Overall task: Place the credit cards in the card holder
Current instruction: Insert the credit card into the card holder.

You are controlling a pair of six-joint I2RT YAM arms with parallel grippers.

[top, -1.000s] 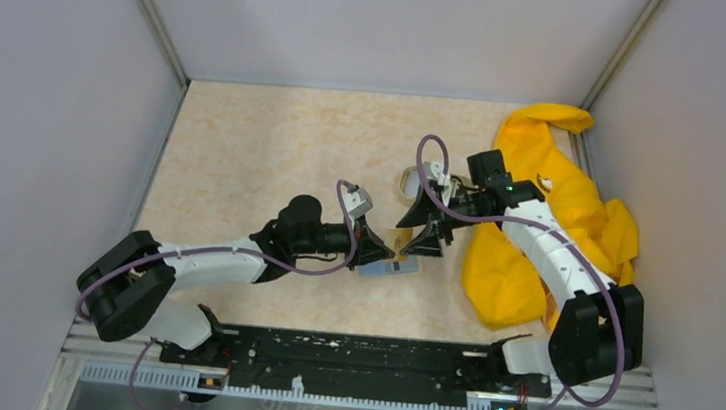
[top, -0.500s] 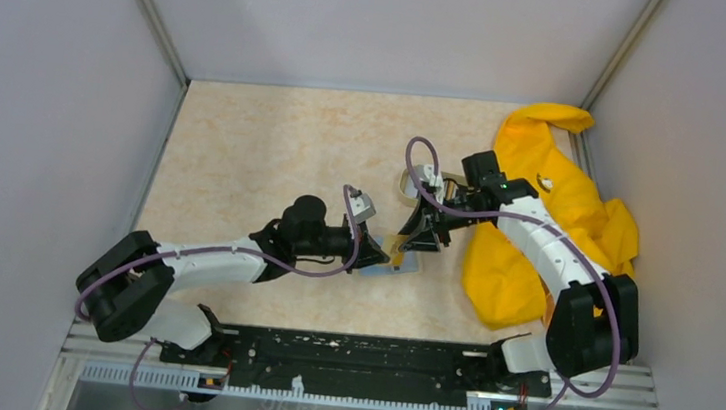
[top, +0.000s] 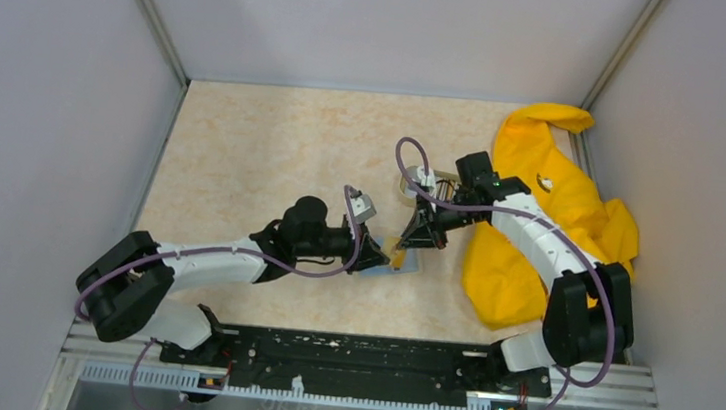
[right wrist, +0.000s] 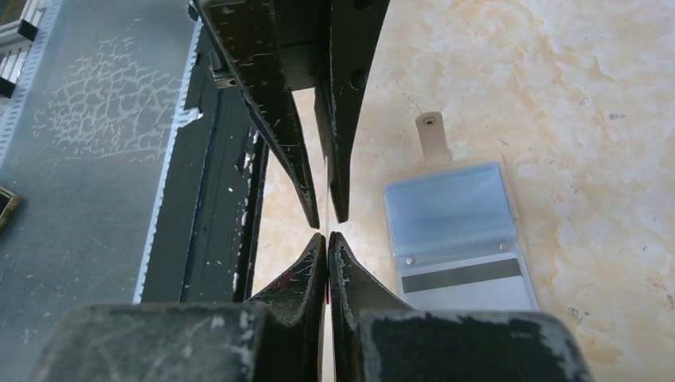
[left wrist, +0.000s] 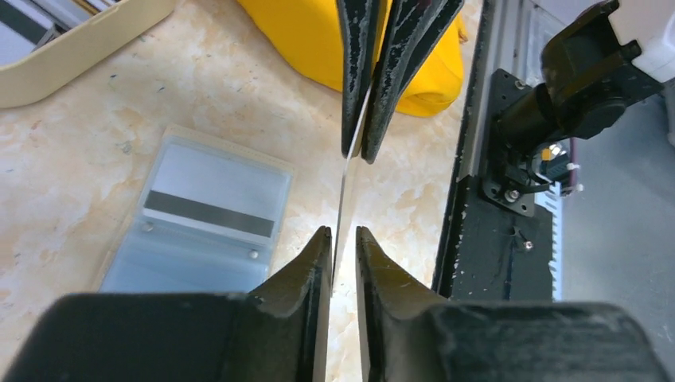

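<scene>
One of the credit cards point(left wrist: 347, 187) hangs edge-on above the table between both grippers. My right gripper point(right wrist: 328, 235) is shut on its far end. My left gripper point(left wrist: 343, 231) stands slightly open around the near end, and the card rests against one finger with a gap on the other side. In the top view the left gripper point(top: 379, 254) and right gripper point(top: 414, 238) meet tip to tip. The card holder point(left wrist: 203, 219) lies flat and open just below them, light blue inside, with a dark-striped card in one pocket. The right wrist view also shows the card holder point(right wrist: 458, 239).
A beige oval dish point(left wrist: 79, 48) sits behind the holder, and the top view shows the dish point(top: 409, 181) near the right wrist. The big yellow cloth point(top: 560, 204) covers the right side of the table. The black base rail point(left wrist: 477, 239) runs along the near edge.
My right gripper moved down a little and shut on the card. My left gripper, shut on the card before, has opened a little.
</scene>
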